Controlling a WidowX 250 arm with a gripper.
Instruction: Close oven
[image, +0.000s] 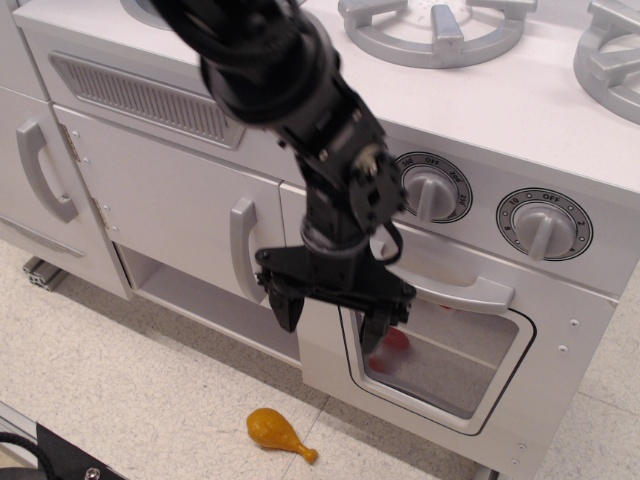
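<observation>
Down at the front of the toy kitchen, the oven (455, 345) sits at the right of the cabinet run, under its three round grey dials (430, 190), and its windowed door looks flush or very nearly flush with the white frame around it; I cannot make out a gap along the top edge. My gripper (330, 318) hangs just in front of the door's left side, fingers spread wide and holding nothing, one fingertip (283, 312) over the seam by the neighbouring cupboard door (175, 205) and the other over the window's left edge. I judge the fingers are spread because this job is a push with the hand, not a grasp, so there is no reason to pinch the wide grey handle (455, 290). Something red shows blurred behind the glass; I cannot say what it is. A yellow toy drumstick (280, 433) lies on the floor below, well clear of the door. I would call the closing done or all but done.
</observation>
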